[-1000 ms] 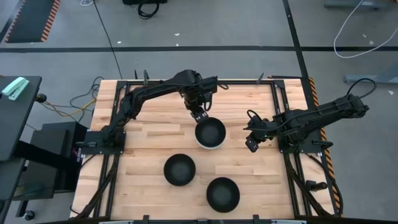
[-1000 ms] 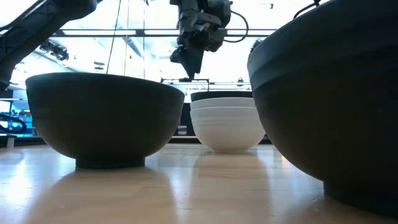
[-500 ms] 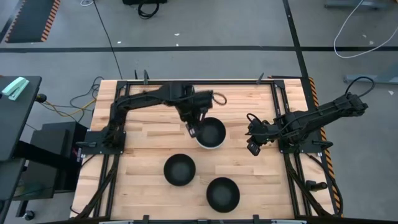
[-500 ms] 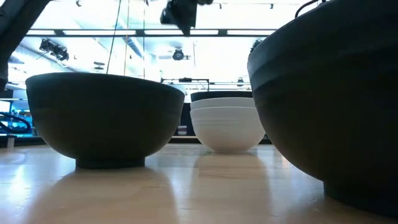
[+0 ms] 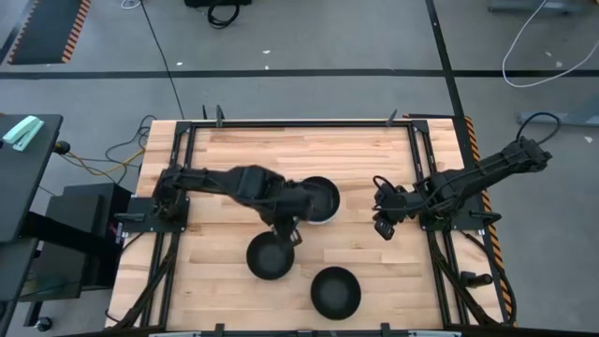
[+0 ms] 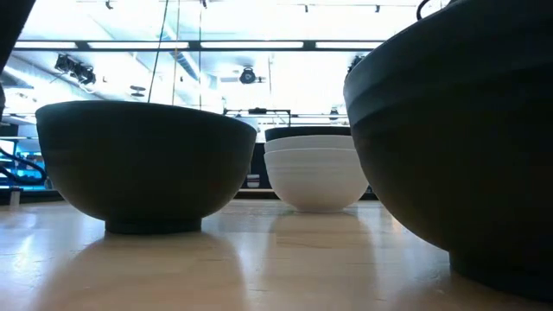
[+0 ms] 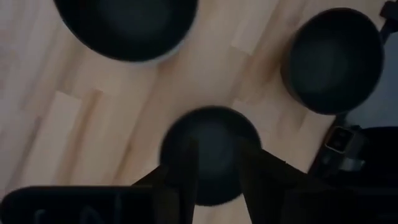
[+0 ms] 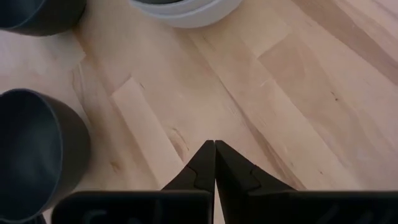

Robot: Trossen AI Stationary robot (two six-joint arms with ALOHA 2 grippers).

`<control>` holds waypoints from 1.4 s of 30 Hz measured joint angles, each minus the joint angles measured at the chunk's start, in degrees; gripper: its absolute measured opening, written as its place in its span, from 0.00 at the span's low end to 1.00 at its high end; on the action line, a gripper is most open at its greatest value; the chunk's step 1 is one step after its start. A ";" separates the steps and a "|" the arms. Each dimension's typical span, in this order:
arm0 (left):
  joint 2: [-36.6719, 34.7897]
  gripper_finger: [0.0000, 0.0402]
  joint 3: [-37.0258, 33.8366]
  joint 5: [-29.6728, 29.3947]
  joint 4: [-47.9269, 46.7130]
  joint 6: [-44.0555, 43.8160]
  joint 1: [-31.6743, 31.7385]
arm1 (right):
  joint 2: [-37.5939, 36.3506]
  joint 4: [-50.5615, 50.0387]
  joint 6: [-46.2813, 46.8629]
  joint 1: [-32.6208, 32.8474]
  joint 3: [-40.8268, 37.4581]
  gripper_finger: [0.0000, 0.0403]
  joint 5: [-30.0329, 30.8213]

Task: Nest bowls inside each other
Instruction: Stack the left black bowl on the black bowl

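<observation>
While the stack of nested bowls [image 5: 319, 199], a black one sitting inside two white ones, stands near the middle of the table [image 5: 234, 154], two black bowls are yet to be nested: one [image 5: 270, 256] nearer the front and left of centre, the other [image 5: 335, 292] close to the front edge. Reaching across from its side, the left pincer [image 5: 286, 234] hangs high above the nearer loose black bowl; in its wrist view the two fingers [image 7: 186, 168] stand a little apart with a black bowl [image 7: 210, 152] straight beneath them, and they hold nothing. Off to the right of the stack, the right pincer [image 5: 383, 227] waits low over bare wood, its fingertips pressed together and empty. These bowls look rigid and matte, probably ceramic or hard plastic, so they are likely fairly light and liable to chip or clatter if dropped. Taking hold at the rim seems wisest, one finger inside the wall and one outside, pinching firmly enough that the bowl does not slide. Lowered level onto the stack, the bowl should seat itself.
</observation>
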 joint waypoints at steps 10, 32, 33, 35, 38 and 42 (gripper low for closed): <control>0.03 0.27 0.00 0.43 -0.02 -6.13 -3.31 | 0.00 0.02 1.21 0.78 0.00 0.04 0.02; 0.03 0.29 0.00 -0.11 4.11 20.06 -2.83 | 0.00 10.68 21.07 0.78 0.00 0.04 0.02; 0.03 0.29 0.00 -0.60 4.03 21.01 -2.85 | 0.00 11.09 21.50 0.78 0.00 0.04 0.02; 0.03 0.29 0.00 -1.00 3.42 21.85 -2.83 | 0.00 11.23 22.41 0.78 0.00 0.04 0.00; 0.03 0.28 0.00 -1.48 2.02 21.48 -2.91 | 0.00 11.17 22.41 0.78 0.00 0.03 0.02; 0.03 0.28 0.00 -3.24 -0.08 18.82 -3.67 | 0.00 10.92 19.78 0.78 0.00 0.03 0.02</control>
